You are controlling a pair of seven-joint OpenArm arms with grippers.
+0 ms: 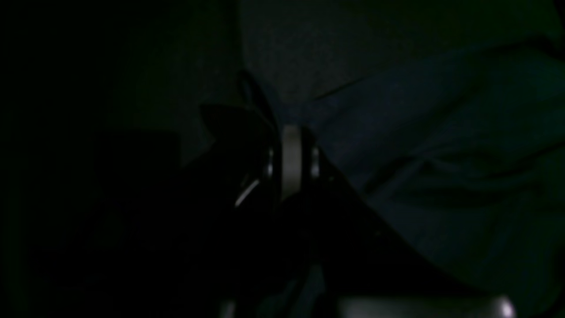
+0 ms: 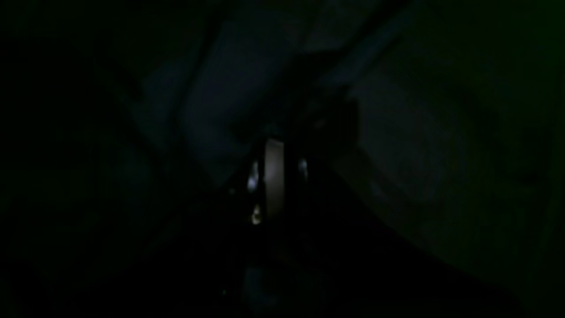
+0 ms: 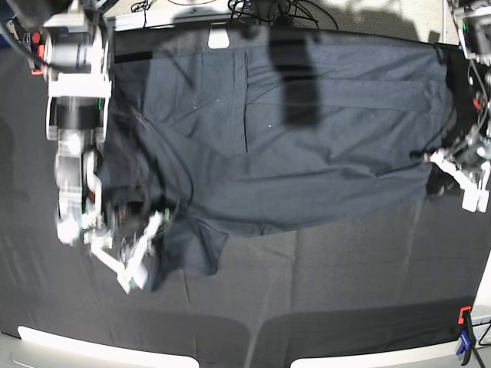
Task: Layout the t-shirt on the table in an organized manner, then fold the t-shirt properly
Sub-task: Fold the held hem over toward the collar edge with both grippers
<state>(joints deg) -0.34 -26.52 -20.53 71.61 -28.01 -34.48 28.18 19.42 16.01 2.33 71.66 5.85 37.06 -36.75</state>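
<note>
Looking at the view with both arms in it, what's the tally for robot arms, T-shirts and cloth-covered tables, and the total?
Robot arms (left, right): 2
Dark grey T-shirt: 1
Table covered in black cloth: 1
Total: 4

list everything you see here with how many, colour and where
t-shirt: one, dark charcoal grey, spread across the table's upper part and bunched near the right gripper
table: one, black cloth surface, under the shirt
clamp: one, orange and blue, lower right corner of base view
cables: several, black, top of base view
left gripper: one, white, at the shirt's edge
right gripper: one, white, over the bunched shirt
</note>
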